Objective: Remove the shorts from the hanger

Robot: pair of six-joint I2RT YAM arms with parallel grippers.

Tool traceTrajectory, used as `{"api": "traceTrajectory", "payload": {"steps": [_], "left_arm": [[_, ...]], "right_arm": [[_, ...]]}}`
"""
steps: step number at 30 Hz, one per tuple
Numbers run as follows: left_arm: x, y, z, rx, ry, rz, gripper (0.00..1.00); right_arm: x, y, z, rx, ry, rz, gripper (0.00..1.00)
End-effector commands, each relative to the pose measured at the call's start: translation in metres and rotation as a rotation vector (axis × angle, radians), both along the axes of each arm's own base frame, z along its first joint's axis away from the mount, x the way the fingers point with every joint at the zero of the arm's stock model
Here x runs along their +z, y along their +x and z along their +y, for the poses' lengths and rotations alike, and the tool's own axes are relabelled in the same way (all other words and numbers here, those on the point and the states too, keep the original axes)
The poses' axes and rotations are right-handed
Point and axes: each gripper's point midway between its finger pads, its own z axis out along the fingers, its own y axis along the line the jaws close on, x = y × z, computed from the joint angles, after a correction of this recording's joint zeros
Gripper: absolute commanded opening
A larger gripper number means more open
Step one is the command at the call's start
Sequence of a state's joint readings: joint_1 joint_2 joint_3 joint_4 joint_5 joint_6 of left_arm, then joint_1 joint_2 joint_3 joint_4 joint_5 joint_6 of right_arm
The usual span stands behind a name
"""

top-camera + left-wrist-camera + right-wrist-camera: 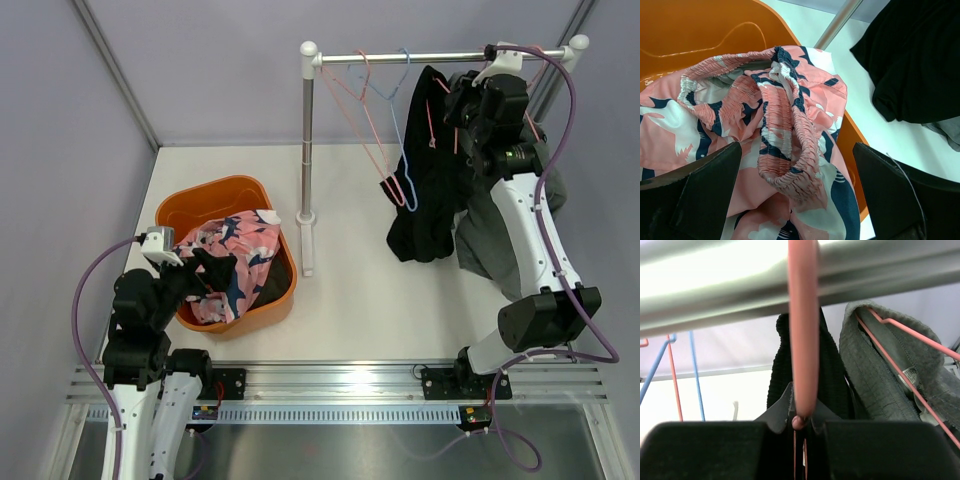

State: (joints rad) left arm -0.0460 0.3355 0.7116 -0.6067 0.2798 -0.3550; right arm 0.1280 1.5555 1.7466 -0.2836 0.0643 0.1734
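**Top view of the table (380,300).** At 8 o'clock, the pink printed shorts (235,255) are heaped in an orange basin (215,190). The left gripper (797,195) is positioned just over them, its jaws spread wide and empty.

At 1 o'clock, the black shorts (425,190) and grey shorts (490,250) are hung from the rail (440,57) — the grey at 3 o'clock of the black. The right gripper (799,425) is raised to the rail, its jaws clamped on the neck of a pink hanger (802,340) hooked over it. Two bare hangers (400,192) are hung at 9 o'clock of the black shorts.
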Motion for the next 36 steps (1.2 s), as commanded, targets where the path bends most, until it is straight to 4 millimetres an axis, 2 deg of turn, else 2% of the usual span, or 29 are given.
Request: {"api": "traceTrajectory", "payload": {"steps": [1,8,9,12,14,15,16,18,20,21,22,23,25,26,28,29,30,31,32,33,34,36], "left_arm": [[0.011,0.005,0.002,0.005,0.014,-0.056,0.99],[0.009,0.005,0.002,0.007,0.015,-0.048,0.99],[0.009,0.005,0.002,0.007,0.015,-0.048,0.99],[0.009,0.006,0.002,0.008,0.015,-0.047,0.99],[0.009,0.006,0.002,0.008,0.016,-0.047,0.99],[0.009,0.006,0.002,0.008,0.015,-0.047,0.99],[0.009,0.006,0.002,0.008,0.015,-0.047,0.99],[0.009,0.006,0.001,0.005,0.014,-0.045,0.99],[0.008,0.006,0.001,0.002,0.015,-0.044,0.99],[0.009,0.006,0.001,0.000,0.015,-0.045,0.99],[0.008,0.006,0.001,0.002,0.015,-0.044,0.99],[0.009,0.005,0.001,0.002,0.015,-0.045,0.99],[0.010,0.005,0.001,0.005,0.014,-0.051,0.99],[0.010,0.005,0.002,0.006,0.016,-0.053,0.99],[0.010,0.005,0.001,0.002,0.015,-0.050,0.99],[0.010,0.005,-0.001,-0.010,0.011,-0.050,0.99],[0.009,0.006,-0.002,-0.014,0.010,-0.042,0.99],[0.009,0.007,-0.003,-0.023,0.008,-0.042,0.99],[0.010,0.007,-0.006,-0.040,0.005,-0.037,0.99],[0.009,0.008,-0.008,-0.052,0.003,-0.025,0.99],[0.009,0.009,-0.011,-0.069,0.000,-0.021,0.99],[0.016,0.008,-0.020,-0.122,-0.020,-0.025,0.98]], "right_arm": [[0.056,-0.020,0.000,0.013,0.029,-0.130,0.00],[0.093,-0.047,-0.006,0.002,0.039,-0.184,0.00],[0.090,-0.052,-0.005,0.005,0.038,-0.155,0.00],[0.099,-0.071,-0.006,0.016,0.047,-0.151,0.00],[0.095,-0.080,-0.007,0.011,0.053,-0.144,0.00],[0.103,-0.094,-0.010,0.010,0.054,-0.168,0.00],[0.096,-0.097,-0.012,-0.001,0.051,-0.155,0.00],[0.101,-0.116,-0.017,-0.016,0.052,-0.165,0.00],[0.094,-0.126,-0.019,-0.023,0.059,-0.137,0.00],[0.090,-0.139,-0.018,-0.017,0.069,-0.113,0.00],[0.079,-0.143,-0.015,0.005,0.073,-0.082,0.00],[0.079,-0.157,-0.013,0.023,0.082,-0.085,0.00],[0.051,-0.169,-0.006,0.062,0.091,-0.004,0.00],[0.048,-0.183,-0.002,0.094,0.097,0.001,0.00],[0.013,-0.197,0.008,0.156,0.104,0.102,0.00],[0.004,-0.205,0.012,0.182,0.108,0.130,0.00],[-0.004,-0.223,0.022,0.248,0.118,0.155,0.00],[-0.021,-0.228,0.027,0.273,0.120,0.201,0.00],[-0.026,-0.240,0.031,0.298,0.123,0.209,0.00],[-0.033,-0.251,0.045,0.360,0.132,0.235,0.00],[-0.048,-0.257,0.052,0.389,0.126,0.271,0.00],[-0.058,-0.267,0.056,0.371,0.116,0.298,0.00]]}}
